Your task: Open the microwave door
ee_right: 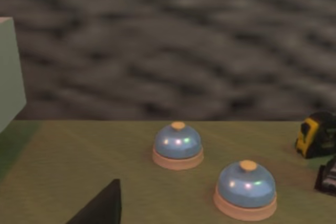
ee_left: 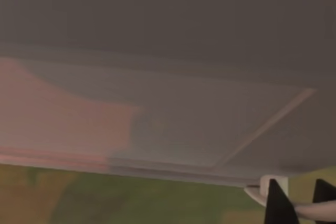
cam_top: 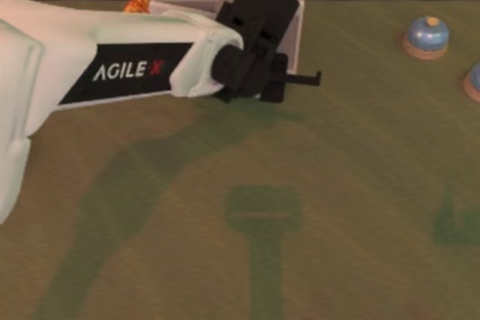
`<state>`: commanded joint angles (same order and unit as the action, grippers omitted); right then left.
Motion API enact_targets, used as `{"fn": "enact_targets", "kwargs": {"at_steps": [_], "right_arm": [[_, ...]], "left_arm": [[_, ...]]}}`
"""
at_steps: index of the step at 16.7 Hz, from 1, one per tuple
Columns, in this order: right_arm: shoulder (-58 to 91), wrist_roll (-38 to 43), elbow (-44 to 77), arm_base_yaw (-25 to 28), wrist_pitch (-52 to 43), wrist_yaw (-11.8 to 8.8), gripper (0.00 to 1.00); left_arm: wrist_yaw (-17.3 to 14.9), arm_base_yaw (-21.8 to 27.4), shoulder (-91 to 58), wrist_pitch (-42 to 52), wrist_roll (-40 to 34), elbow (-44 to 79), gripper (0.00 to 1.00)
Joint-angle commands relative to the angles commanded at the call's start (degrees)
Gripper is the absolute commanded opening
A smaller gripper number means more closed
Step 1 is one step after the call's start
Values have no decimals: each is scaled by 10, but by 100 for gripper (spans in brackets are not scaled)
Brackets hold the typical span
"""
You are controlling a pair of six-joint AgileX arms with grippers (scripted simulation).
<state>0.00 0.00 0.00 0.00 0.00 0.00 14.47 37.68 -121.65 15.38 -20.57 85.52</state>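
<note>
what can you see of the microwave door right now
The microwave door fills most of the left wrist view: a flat, light-grey framed panel with a large translucent grey window, a pinkish cavity tint showing through one side. Its lower edge stands just above the green table. A small white handle sits at one bottom corner, with the left end effector right at it. In the top view the arm hides the door.

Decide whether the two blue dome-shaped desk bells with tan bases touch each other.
Apart. The right wrist view shows bare green table between the farther blue dome-shaped bell and the nearer blue dome-shaped bell; the top view shows a gap too.
</note>
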Motion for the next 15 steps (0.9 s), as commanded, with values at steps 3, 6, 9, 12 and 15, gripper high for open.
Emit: {"fn": "enact_targets", "kwargs": {"at_steps": [3,6,9,12,15], "right_arm": [[0,0,0,0,0,0,100],[0,0,0,0,0,0,100],[0,0,0,0,0,0,100],[0,0,0,0,0,0,100],[0,0,0,0,0,0,100]], "left_arm": [[-7,-5,10,-8,14,-15,0],[-16,-9,21,-19,29,-31,0],[-18,-10,23,-20,31,-35,0],[-18,-10,23,-20,31,-35,0],[-18,-10,23,-20,31,-35,0]]}}
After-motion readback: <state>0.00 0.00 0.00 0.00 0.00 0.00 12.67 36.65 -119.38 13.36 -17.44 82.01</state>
